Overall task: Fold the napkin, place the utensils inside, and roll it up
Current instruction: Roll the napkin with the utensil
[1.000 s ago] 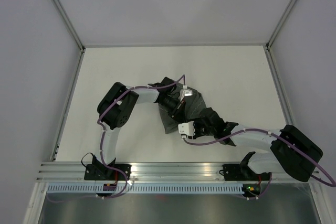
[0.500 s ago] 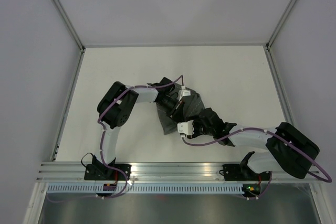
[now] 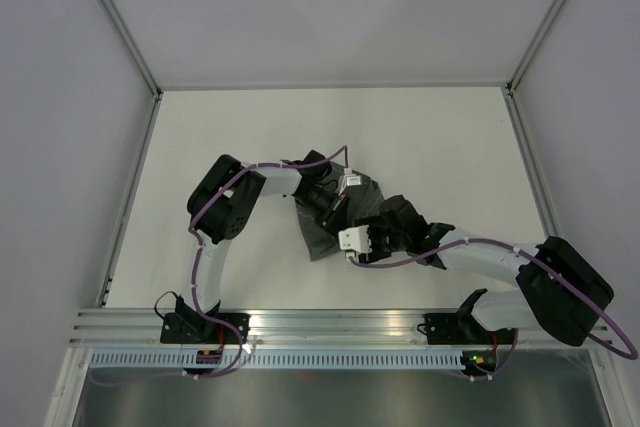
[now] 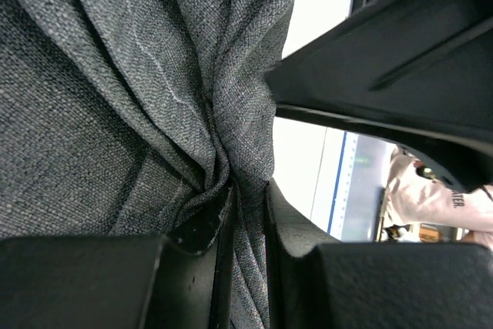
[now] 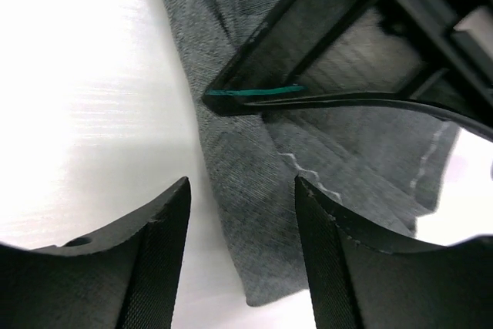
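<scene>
The dark grey napkin [image 3: 372, 197] lies crumpled and bunched at the middle of the table. My left gripper [image 3: 338, 209] is shut on a gathered fold of it; in the left wrist view the cloth [image 4: 115, 98] is pinched between the jaws [image 4: 248, 213]. My right gripper [image 3: 332, 244] is open at the napkin's near lower corner. In the right wrist view that corner [image 5: 246, 152] lies between the spread fingers [image 5: 243, 213], not gripped. No utensils show in any view.
The white table [image 3: 220, 127] is bounded by metal rails at left, right and back. The left gripper's black body [image 5: 347, 36] sits close above the right gripper's fingers. The right arm [image 4: 408, 59] crosses the left wrist view.
My right gripper has barely moved, still close to the napkin's lower corner and the left gripper. The left gripper stays shut on the cloth.
</scene>
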You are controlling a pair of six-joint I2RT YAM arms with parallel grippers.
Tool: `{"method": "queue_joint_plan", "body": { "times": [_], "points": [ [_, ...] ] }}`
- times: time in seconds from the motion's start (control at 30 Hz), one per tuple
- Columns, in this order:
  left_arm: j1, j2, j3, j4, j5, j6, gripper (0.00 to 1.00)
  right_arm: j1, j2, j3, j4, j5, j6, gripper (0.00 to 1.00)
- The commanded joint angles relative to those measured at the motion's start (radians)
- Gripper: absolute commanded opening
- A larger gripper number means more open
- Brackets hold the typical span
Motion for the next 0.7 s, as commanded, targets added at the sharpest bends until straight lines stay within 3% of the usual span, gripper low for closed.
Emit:
{"method": "queue_joint_plan", "body": {
  "times": [0.0,0.4,0.57,0.67],
  "points": [
    [-0.001,0.065,-0.023,-0.067,-0.117,0.06,0.02,0.0,0.057,0.035,-0.04,-0.051,-0.017,0.62],
    [0.002,0.084,-0.008,-0.081,-0.094,0.066,0.02,0.006,0.08,0.018,0.013,-0.03,-0.039,0.64],
    [0.005,0.085,-0.008,-0.085,-0.088,0.066,0.02,0.012,0.118,0.07,-0.07,-0.035,-0.056,0.54],
    [0.003,0.088,-0.005,-0.087,-0.084,0.068,0.02,0.017,0.109,0.064,-0.089,-0.038,-0.063,0.53]
  ]
}}
